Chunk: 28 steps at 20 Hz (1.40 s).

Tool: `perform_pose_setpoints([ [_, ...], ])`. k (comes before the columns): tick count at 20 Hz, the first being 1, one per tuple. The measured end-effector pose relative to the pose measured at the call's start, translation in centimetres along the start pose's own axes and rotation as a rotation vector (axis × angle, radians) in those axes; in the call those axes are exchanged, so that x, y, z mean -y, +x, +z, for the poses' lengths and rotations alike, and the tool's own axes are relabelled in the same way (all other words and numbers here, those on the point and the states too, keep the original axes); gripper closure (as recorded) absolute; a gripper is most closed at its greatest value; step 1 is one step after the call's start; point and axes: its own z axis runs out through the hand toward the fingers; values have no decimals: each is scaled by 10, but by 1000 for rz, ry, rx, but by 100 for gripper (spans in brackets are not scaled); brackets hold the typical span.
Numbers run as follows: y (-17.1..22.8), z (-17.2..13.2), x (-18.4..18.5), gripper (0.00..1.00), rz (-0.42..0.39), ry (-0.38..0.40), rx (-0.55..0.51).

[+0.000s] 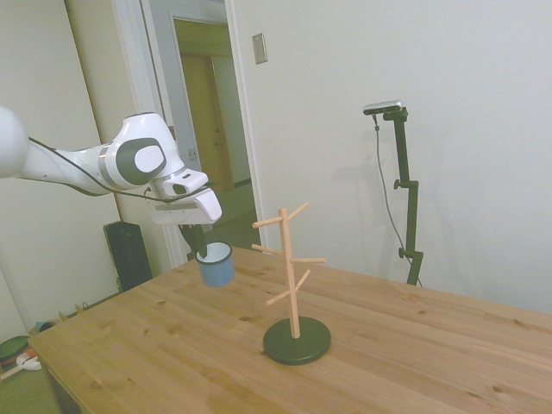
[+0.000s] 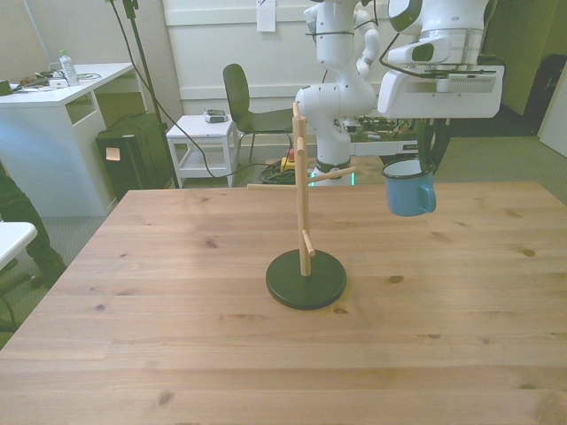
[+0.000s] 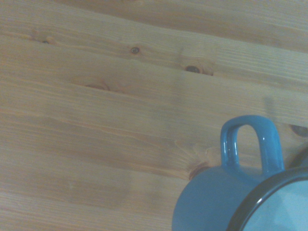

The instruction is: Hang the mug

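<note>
Wooden table (image 2: 177, 301): pale knotted planks with visible grain, seen close beneath the mug in the wrist view.
Arm: white glossy shells with grey joints; the mug is carried in the air by it, clear of the table.
Mug rack (image 2: 304, 212): a slim pale wooden post on a round dark base (image 2: 306, 279), with thin pegs angled upward from it. No peg is occupied.
Mug (image 2: 408, 188): light-blue enamel, smooth and shiny, white inside, with a thin dark rim. In the front view it hangs at about 3 o'clock from the rack post, near but apart from the pegs.
Gripper (image 1: 202, 242): dark fingers are pinched on the mug's rim at the top.
Handle (image 3: 251, 144): a small rounded blue loop, open and unobstructed.
Step in hand: judged to be the carry toward the rack, with hanging not yet done.
Next move: the handle loop would need to be turned toward a peg tip, threaded over it, then lowered until the peg bears the mug.
</note>
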Motion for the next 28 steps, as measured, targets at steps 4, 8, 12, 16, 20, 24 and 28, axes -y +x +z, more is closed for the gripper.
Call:
perform_pose_setpoints([
  [4,8,-5,-16,100,8,9,1],
  [8,12,-9,-17,100,15,23,4],
  [12,12,-11,-15,100,16,29,4],
  [16,17,-18,-15,100,23,41,-2],
  [20,23,-20,-19,100,26,43,-4],
  [24,32,-20,-29,100,35,46,-2],
  [28,41,-24,-41,100,45,56,3],
])
